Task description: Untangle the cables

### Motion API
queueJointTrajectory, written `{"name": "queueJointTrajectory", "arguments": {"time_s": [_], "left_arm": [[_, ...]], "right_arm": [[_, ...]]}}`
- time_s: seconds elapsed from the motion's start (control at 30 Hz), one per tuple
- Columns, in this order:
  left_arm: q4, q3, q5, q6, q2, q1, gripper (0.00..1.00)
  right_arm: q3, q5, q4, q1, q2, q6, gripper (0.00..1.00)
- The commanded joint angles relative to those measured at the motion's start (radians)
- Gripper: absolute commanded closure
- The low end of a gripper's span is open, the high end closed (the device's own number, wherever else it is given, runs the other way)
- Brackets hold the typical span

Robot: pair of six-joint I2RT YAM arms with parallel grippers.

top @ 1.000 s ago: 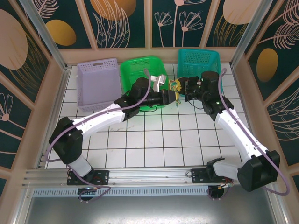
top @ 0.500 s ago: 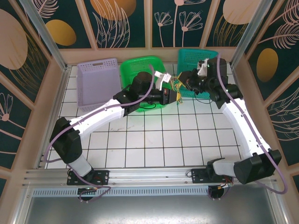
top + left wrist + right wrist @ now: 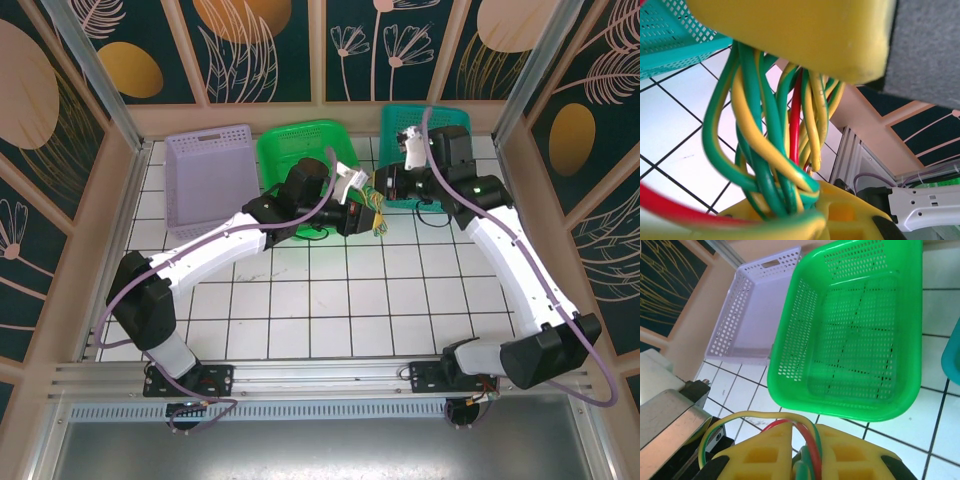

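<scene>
The cables (image 3: 375, 207) are a tangled bunch of green, yellow and red wires hanging between the two grippers, just in front of the green and teal baskets. My left gripper (image 3: 358, 213) is shut on the bunch from the left. In the left wrist view the cables (image 3: 772, 150) run in twisted loops between the yellow fingers (image 3: 790, 35) of that gripper (image 3: 800, 145). My right gripper (image 3: 387, 187) is shut on the bunch from the right. In the right wrist view red, green and yellow cables (image 3: 804, 434) are pinched in the narrow gap of that gripper (image 3: 807, 460).
Three baskets stand along the back: a purple basket (image 3: 208, 178), a green basket (image 3: 300, 145) and a teal basket (image 3: 428, 124). In the right wrist view the green basket (image 3: 850, 340) and purple basket (image 3: 755, 315) lie below. White tiled floor (image 3: 330, 300) spreads toward the near edge.
The right arm has turned its wrist by the front edge of the teal basket, its gripper still on the bunch. The left gripper has stayed almost in place and the bunch has shifted a little left.
</scene>
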Motion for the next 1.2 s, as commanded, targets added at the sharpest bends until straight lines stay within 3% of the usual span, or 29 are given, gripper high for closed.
{"name": "queueJointTrajectory", "arguments": {"time_s": [0.0, 0.1, 0.2, 0.23, 0.27, 0.3, 0.43, 0.6, 0.77, 0.9, 1.17], "left_arm": [[-0.338, -0.052, 0.161, 0.069, -0.026, -0.019, 1.00], [-0.297, -0.058, 0.128, 0.033, -0.043, -0.018, 1.00], [-0.168, -0.079, 0.076, -0.081, -0.069, -0.018, 1.00], [-0.126, -0.087, 0.071, -0.124, -0.076, -0.018, 0.96], [-0.090, -0.090, 0.066, -0.160, -0.081, -0.017, 0.72], [-0.075, -0.088, 0.055, -0.179, -0.087, -0.017, 0.64], [-0.006, -0.097, -0.001, -0.260, -0.161, 0.008, 0.48], [0.180, -0.177, 0.023, -0.458, -0.253, 0.111, 0.35], [0.352, -0.170, 0.036, -0.627, -0.201, 0.130, 0.32], [0.279, -0.075, 0.031, -0.543, -0.136, 0.130, 0.33], [0.294, -0.030, 0.078, -0.497, -0.064, 0.130, 0.47]], "right_arm": [[0.049, 0.253, 0.260, -0.046, -0.037, -0.278, 1.00], [0.052, 0.262, 0.236, -0.031, -0.019, -0.306, 1.00], [0.043, 0.163, 0.217, -0.032, -0.015, -0.235, 1.00], [0.046, 0.137, 0.206, -0.032, -0.013, -0.209, 1.00], [0.045, 0.121, 0.195, -0.033, -0.013, -0.182, 1.00], [0.039, 0.114, 0.187, -0.033, -0.017, -0.167, 1.00], [0.002, 0.100, 0.161, -0.044, -0.044, -0.125, 1.00], [-0.030, 0.042, 0.162, -0.055, -0.058, -0.080, 1.00], [-0.059, -0.057, 0.190, -0.057, -0.056, -0.030, 1.00], [-0.055, -0.146, 0.177, -0.059, -0.037, -0.011, 1.00], [-0.071, -0.262, 0.164, -0.060, -0.019, 0.043, 1.00]]}}
